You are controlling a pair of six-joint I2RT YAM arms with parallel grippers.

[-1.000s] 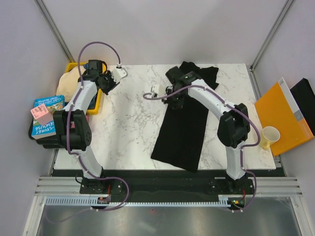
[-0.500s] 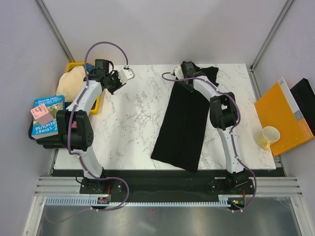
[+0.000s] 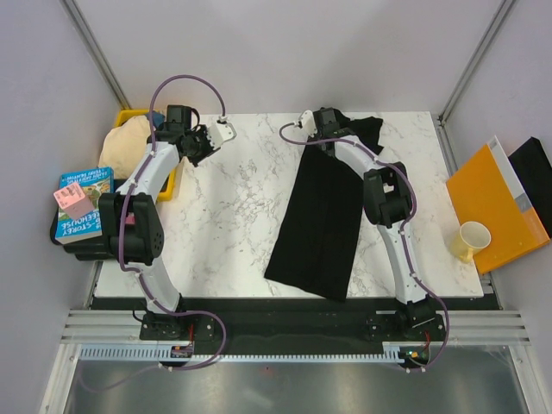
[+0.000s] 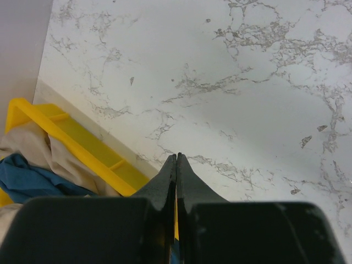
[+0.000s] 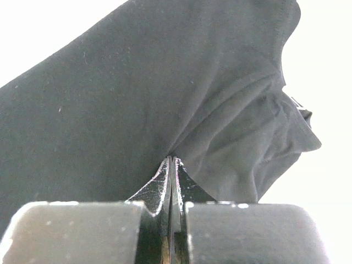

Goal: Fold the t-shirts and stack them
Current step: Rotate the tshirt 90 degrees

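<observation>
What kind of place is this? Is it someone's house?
Probably a robot lab booth, not a house. A left arm and a right arm are bolted on a metal rail by a marble-look table, plain walls close it in, and a black t-shirt lies there.

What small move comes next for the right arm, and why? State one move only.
Probably open the right pincer at the far end of the black t-shirt, to take hold of the cloth. Its jaws are shut with cloth under the tips, and the shirt lies stretched lengthwise on the table. The left pincer is shut on nothing, by the yellow bin.
</observation>
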